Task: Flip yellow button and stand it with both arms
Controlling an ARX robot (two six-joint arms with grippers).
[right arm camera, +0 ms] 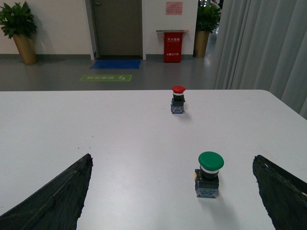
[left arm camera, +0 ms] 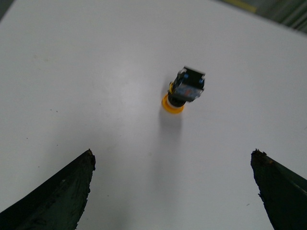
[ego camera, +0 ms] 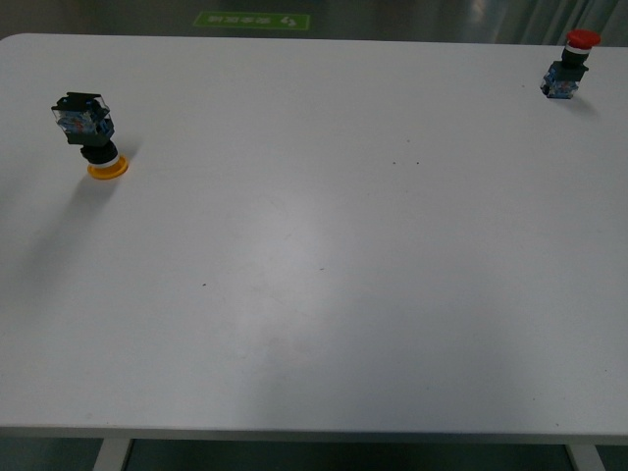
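Clearly, the yellow button (ego camera: 90, 132) is sitting upside down at the far left of the worktop (ego camera: 314, 294), its cap pressing on the surface and its block body pointing up, leaning slightly. We are holding the left tool (left arm camera: 172, 155) empty with its fingers spread wide. The button is lying ahead of the gap, so we are judging the left arm the nearer. The right tool (right arm camera: 172, 160) is likewise gaping, facing a green button (right arm camera: 209, 173) and a red button (right arm camera: 178, 99). Writing on the floor sign (right arm camera: 106, 77) and the red cabinet (right arm camera: 171, 47) is proving too small to read.
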